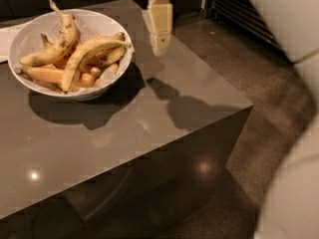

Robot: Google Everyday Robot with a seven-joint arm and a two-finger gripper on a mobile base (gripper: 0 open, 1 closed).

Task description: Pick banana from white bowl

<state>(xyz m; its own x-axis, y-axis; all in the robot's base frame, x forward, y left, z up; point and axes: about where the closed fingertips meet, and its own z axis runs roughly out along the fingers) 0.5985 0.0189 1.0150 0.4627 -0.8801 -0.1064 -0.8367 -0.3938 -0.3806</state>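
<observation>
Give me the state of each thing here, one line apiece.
banana: lying in the white bowl, on top of the others, ungrasped.
white bowl: upright on the table, holding several bananas.
speckled banana: lying in the bowl.
gripper: above the table, right of the bowl, touching nothing.

Bowl (94, 20) sitting on table (149, 113), toward its far left part. Banana (82, 54) lying in bowl, arching across front of heap; other bananas (57, 46) lying behind and beneath it. Gripper (159, 46) hanging above table, just right of bowl, apart from it. Floor (259, 83) lying right of table
</observation>
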